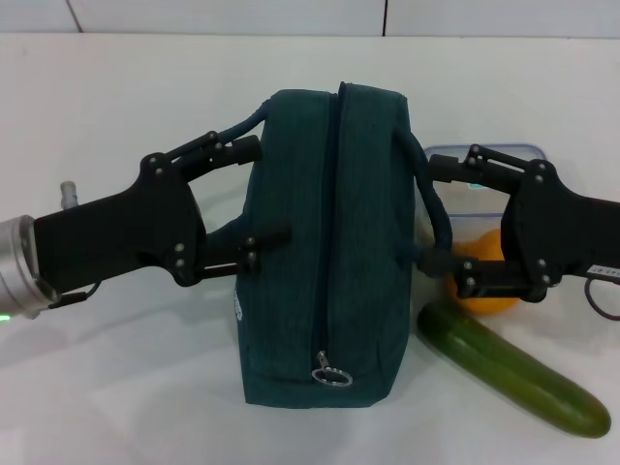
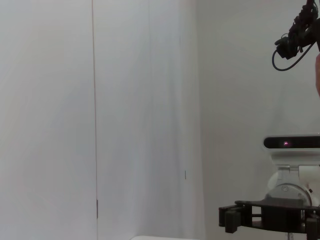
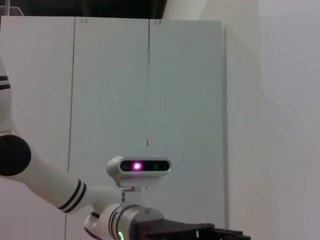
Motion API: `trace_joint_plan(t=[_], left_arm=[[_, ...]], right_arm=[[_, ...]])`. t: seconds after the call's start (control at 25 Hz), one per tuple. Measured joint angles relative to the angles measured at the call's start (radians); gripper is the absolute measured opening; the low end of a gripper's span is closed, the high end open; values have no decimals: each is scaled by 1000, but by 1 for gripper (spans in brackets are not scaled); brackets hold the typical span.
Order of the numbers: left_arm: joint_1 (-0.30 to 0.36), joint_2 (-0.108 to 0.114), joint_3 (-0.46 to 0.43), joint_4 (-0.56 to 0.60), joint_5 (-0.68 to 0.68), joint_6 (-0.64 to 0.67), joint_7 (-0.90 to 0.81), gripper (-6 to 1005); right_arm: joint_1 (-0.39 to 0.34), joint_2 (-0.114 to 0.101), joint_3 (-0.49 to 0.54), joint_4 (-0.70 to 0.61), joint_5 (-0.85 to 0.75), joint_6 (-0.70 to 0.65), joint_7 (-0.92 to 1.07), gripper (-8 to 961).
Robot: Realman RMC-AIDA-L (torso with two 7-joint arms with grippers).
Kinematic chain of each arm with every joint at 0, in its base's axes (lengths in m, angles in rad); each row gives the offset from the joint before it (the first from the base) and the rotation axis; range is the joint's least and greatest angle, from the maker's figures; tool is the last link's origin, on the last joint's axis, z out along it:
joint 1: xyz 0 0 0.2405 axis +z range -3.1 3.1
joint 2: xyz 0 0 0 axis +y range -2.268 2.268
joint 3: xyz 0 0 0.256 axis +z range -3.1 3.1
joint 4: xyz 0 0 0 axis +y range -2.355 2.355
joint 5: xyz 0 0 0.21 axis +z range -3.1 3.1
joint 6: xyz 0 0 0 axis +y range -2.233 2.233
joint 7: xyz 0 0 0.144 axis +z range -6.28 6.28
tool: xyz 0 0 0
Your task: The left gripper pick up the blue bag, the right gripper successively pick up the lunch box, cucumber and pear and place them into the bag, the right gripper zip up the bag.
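The blue bag stands in the middle of the white table, its zipper shut along the top with the ring pull at the near end. My left gripper is open against the bag's left side, its upper finger by the left handle. My right gripper is open at the bag's right side, with the right handle between its fingers. The lunch box, the pear and the cucumber lie on the table right of the bag, partly behind my right gripper.
The table's far edge meets a tiled wall. Both wrist views look across at walls and the other arm's wrist camera. The left wrist view shows a black claw low down. Bare table lies front left.
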Motion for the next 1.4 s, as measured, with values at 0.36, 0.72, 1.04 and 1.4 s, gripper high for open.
trace_joint_plan(t=[0.36,0.72,1.04,1.4], left_arm=[[0,-2,0,-1,0,0,10,871],[27,8,0,265,-1,15,-358,867],[50,-25,-70,543,142,8,-826,864],[48,-27,47,536,232,-117,-926,860]], right_arm=[[-5,0,0,-1,0,-1,-2,841],[-14,0,9,-24,6,-1,1,841],[-18,-2,9,-42,7,-1,8,840],[-31,-2,9,-40,8,-1,8,840]])
